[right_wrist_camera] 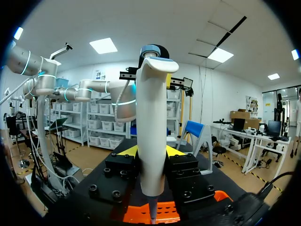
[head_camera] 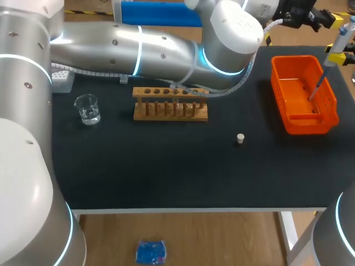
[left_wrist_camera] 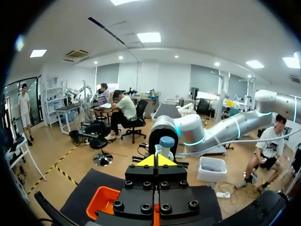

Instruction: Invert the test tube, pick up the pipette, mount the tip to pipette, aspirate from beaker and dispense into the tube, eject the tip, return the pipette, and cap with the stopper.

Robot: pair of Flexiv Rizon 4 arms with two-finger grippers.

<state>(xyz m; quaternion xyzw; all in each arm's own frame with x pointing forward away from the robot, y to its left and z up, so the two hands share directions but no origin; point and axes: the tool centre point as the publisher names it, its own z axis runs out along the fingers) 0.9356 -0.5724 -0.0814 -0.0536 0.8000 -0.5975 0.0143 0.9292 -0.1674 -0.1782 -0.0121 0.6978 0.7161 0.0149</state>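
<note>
- Our right gripper (right_wrist_camera: pixel 150 153) is clenched on the pipette (right_wrist_camera: pixel 151 122). A yellow-tipped finger presses on each side of its white body, which stands upright between them.
- In the head view the pipette (head_camera: pixel 324 72) hangs at the table's far right corner. Its thin lower end points down into the orange basket (head_camera: pixel 291 124).
- The same basket shows under the fingers in both wrist views (right_wrist_camera: pixel 164 213) (left_wrist_camera: pixel 99 200).
- Our left arm (head_camera: pixel 166 52) comes in from the left and stretches across the back of the table to that same corner. Its gripper (head_camera: pixel 321 18) sits just beside the head of the pipette.
- Our left gripper (left_wrist_camera: pixel 157 160) has its yellow tips pressed together, and we see nothing between them. The pipette's blue-capped head (left_wrist_camera: pixel 166 141) stands just ahead of the tips.
- The long left arm is what stands in the way. It overhangs the back edge of the wooden rack (head_camera: pixel 170 111), so we cannot tell whether a tube stands there.
- The glass beaker (head_camera: pixel 87 108) stands well to the left of the rack, with a little clear liquid in it.
- A white tip box (head_camera: pixel 62 78) shows behind the beaker, partly under the arm.
- The small pale stopper (head_camera: pixel 241 138) sits alone on the black table (head_camera: pixel 166 172), between the rack and the basket and nearer the front.
</note>
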